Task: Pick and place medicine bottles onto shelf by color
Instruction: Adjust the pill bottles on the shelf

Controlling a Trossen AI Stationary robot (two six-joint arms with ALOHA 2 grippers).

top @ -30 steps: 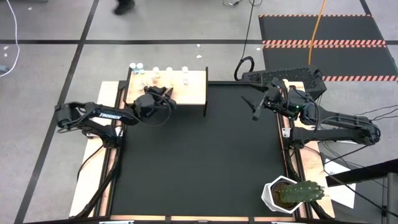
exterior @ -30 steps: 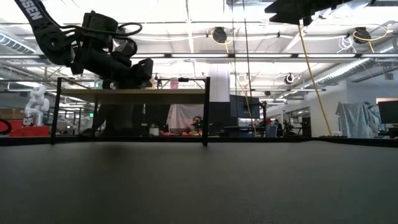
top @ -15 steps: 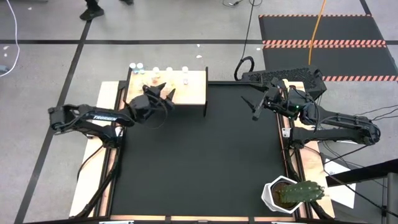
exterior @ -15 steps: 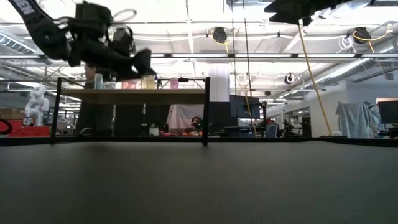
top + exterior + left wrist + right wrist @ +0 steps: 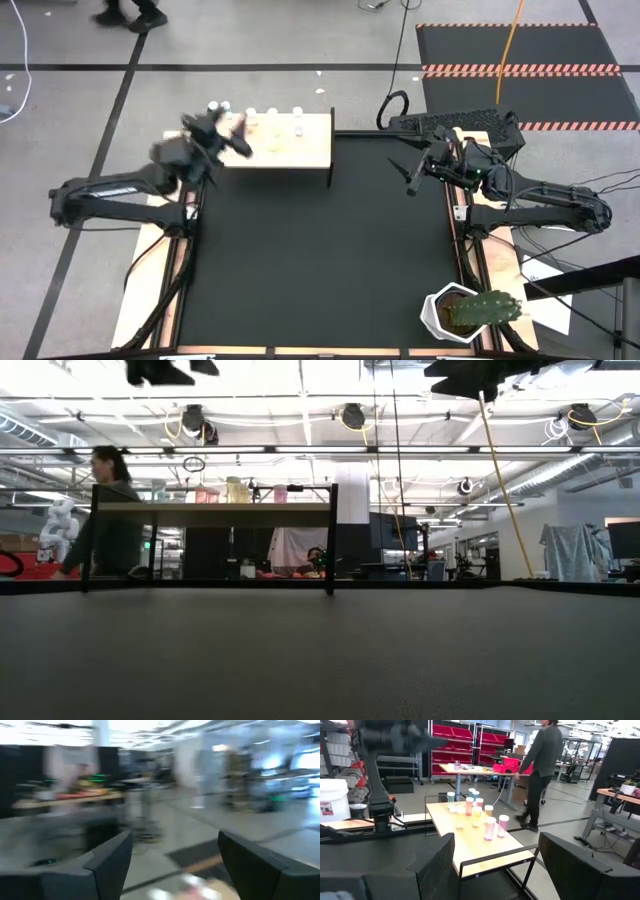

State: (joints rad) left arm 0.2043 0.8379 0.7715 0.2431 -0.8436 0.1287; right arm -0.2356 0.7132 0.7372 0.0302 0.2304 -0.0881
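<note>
Your left end effector hangs empty at the shelf's nine o'clock end, fingers apart. The tiny white-capped medicine bottles stand grouped by colour on the pale-wood shelf. Your right end effector waits open at three o'clock.

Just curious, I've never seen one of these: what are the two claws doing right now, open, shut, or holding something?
Left gripper: open, empty, above the shelf's left end.
Right gripper: open, empty, at the table's right edge.
</note>
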